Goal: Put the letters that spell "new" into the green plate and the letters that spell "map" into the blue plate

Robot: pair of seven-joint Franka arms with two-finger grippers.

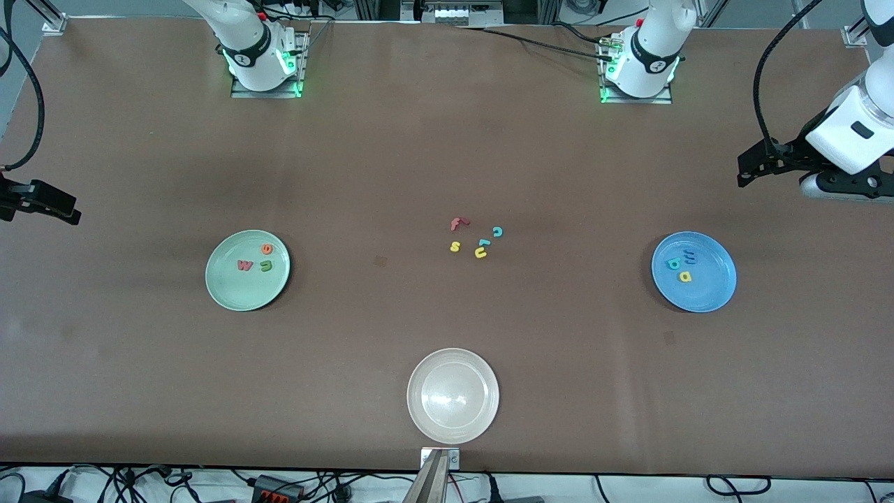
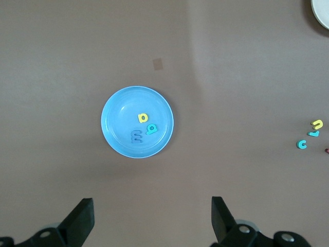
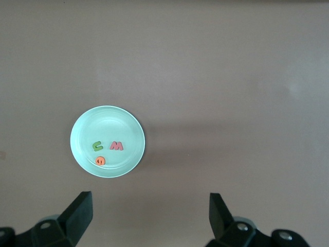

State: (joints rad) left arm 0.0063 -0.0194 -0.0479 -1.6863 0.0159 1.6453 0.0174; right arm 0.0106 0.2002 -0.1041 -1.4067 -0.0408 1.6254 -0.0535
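The green plate lies toward the right arm's end of the table and holds the red w, the dark green n and the orange e. The blue plate lies toward the left arm's end and holds the blue m, the teal p and the yellow a. My left gripper hangs open and empty over bare table at the left arm's end. My right gripper hangs open and empty at the right arm's end. The left wrist view shows the left gripper and the blue plate. The right wrist view shows the right gripper and the green plate.
Loose letters lie in the table's middle: a red f, a teal c, a yellow s, a yellow u. A whitish-beige plate sits empty near the table edge closest to the front camera.
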